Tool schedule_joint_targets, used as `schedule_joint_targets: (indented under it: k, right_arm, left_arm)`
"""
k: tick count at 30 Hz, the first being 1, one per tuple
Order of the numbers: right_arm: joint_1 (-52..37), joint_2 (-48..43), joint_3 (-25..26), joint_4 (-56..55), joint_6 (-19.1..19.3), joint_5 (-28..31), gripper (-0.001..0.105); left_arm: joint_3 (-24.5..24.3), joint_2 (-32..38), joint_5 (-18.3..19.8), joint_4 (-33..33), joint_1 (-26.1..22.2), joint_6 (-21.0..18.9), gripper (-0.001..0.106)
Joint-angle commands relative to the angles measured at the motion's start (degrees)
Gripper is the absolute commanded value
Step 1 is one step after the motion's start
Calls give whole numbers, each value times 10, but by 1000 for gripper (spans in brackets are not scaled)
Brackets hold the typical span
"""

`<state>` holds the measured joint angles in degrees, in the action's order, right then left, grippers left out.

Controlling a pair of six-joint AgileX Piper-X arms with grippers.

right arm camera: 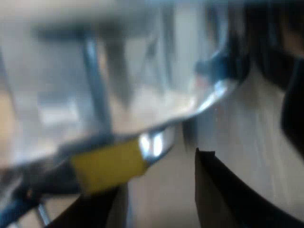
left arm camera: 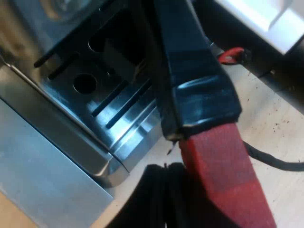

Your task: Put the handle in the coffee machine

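Observation:
The holder's dark handle (left arm camera: 194,71) with its red end (left arm camera: 223,180) runs close past the camera, above the espresso machine's slotted metal drip tray (left arm camera: 102,92). My left gripper (left arm camera: 167,176) sits at the red end, its black fingers (left arm camera: 147,199) pressed against it, shut on the handle. The holder's metal basket is hidden. In the right wrist view, my right gripper (right arm camera: 159,178) stands open over the wooden table, its fingers (right arm camera: 223,194) apart with nothing between them, just under a blurred shiny metal body (right arm camera: 118,80) with a yellow patch (right arm camera: 109,166).
Light wooden table (left arm camera: 275,118) lies beside the machine's base, speckled with dark grounds. A black cable (left arm camera: 275,161) crosses it, and a white object (left arm camera: 270,19) stands beyond. The machine's steel side panel (left arm camera: 42,171) is close by.

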<state>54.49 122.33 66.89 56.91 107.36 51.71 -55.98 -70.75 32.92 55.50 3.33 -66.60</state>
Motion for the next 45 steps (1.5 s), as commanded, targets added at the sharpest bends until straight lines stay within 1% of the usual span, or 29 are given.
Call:
schedule_joint_targets:
  k: [1, 3, 4, 7, 10, 12, 13, 15, 16, 17, 19, 21, 24, 25, 26, 27, 30, 31, 32, 34, 35, 36, 37, 38, 39, 41, 43, 44, 45]
  right_arm:
    - [18, -38, -11, -65, -62, -71, 39]
    - [24, -47, -25, -79, -74, -78, 39]
    - [25, -51, -32, -82, -74, -81, 39]
    - [39, -83, -71, -105, -74, -109, 39]
    - [52, -113, -105, -130, -74, -109, 39]
    - [62, -145, -141, -141, -77, -112, 39]
    - [64, -153, -151, -146, -80, -115, 39]
    - [71, -189, -188, -179, -100, -128, 39]
    - [72, -195, -194, -184, -106, -131, 39]
    - [77, -216, -213, -196, -112, -134, 39]
    - [84, -249, -238, -209, -112, -136, 39]
    - [94, -295, -262, -240, -112, -156, 39]
    - [106, -344, -277, -289, -119, -182, 39]
    - [106, -366, -280, -315, -126, -202, 39]
    - [106, -393, -282, -348, -130, -236, 39]
    - [106, -411, -283, -372, -131, -252, 39]
    - [106, -425, -282, -390, -132, -269, 39]
    - [106, -460, -282, -435, -134, -288, 39]
    - [106, -525, -282, -518, -138, -295, 39]
    - [106, -560, -282, -551, -138, -295, 40]
    - [106, -590, -282, -577, -138, -295, 45]
    - [106, -594, -282, -580, -138, -295, 46]
    - [106, -601, -282, -588, -138, -295, 49]
    - [106, -643, -282, -630, -138, -295, 59]
    - [106, -652, -282, -642, -138, -295, 60]
    - [106, -683, -282, -686, -138, -292, 60]
    - [106, -694, -282, -704, -138, -292, 60]
    - [106, -708, -282, -732, -138, -290, 60]
    - [106, -711, -282, -737, -138, -288, 60]
  left_arm:
    - [4, 6, 33, 6, 10, -28, 0]
    - [4, 9, 33, 3, 10, -31, 0]
    - [4, 10, 33, 3, 10, -38, 0]
    - [9, 17, 33, 1, 10, -56, 0]
    - [14, 25, 31, -5, 10, -56, 0]
    - [14, 28, 29, -5, 10, -59, 0]
    - [14, 28, 29, -5, 10, -62, 0]
    - [15, 31, 29, -6, 10, -74, 0]
    - [17, 33, 29, -6, 10, -78, 0]
    - [19, 35, 30, -9, 10, -81, 0]
    - [24, 42, 30, -17, 10, -93, 0]
    - [39, 57, 31, -18, 10, -110, 0]
    - [61, 71, 34, -23, 10, -123, 0]
    - [63, 71, 34, -25, 10, -125, 0]
    - [82, 76, 39, -39, 10, -138, 0]
    - [89, 79, 40, -44, 10, -150, 0]
    - [97, 82, 41, -54, 10, -158, 0]
    - [99, 84, 41, -58, 10, -160, 0]
    - [103, 87, 42, -82, 12, -179, 0]
    - [103, 87, 42, -87, 15, -186, 0]
    - [103, 87, 42, -91, 19, -186, 0]
    - [103, 87, 42, -92, 27, -186, 0]
    - [103, 87, 36, -92, 53, -186, 0]
    - [103, 87, 25, -93, 73, -186, 0]
    - [103, 87, 19, -95, 83, -186, 0]
    - [103, 87, -11, -95, 108, -186, 0]
    - [103, 87, -20, -95, 116, -184, 0]
    - [103, 87, -38, -96, 136, -185, 0]
    - [103, 87, -46, -96, 143, -185, 0]
